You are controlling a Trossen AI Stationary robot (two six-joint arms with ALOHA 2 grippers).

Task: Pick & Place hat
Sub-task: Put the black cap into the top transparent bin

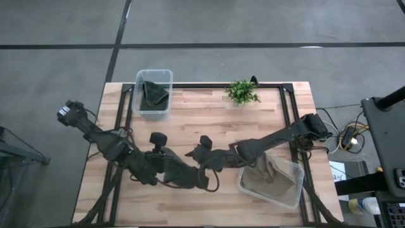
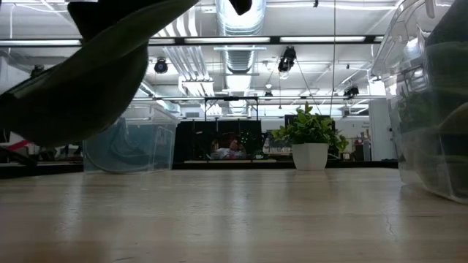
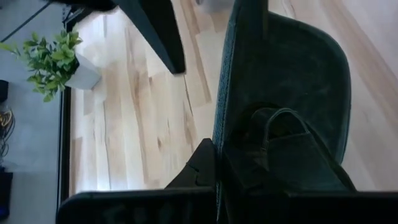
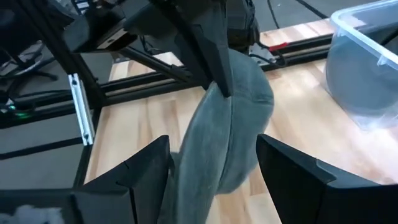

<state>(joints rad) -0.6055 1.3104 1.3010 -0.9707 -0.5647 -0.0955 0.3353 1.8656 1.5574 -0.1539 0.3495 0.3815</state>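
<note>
Dark green cap (image 4: 233,118) held above the table's (image 1: 190,107) middle, left gripper (image 1: 204,180) pinching its edge, right gripper (image 1: 197,152) partly open around it, clear bins at two corners.

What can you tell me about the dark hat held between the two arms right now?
The dark grey-green fabric hat looks soft, like felt or brushed cloth, with a rounded crown and a curved brim. It hangs above the light wooden table, near its front middle, turned on edge rather than lying flat. The left gripper is shut on its brim edge; an inner strap or band shows in the left wrist view. The right gripper is open, its fingers either side of the hat, apparently without clamping it.
</note>
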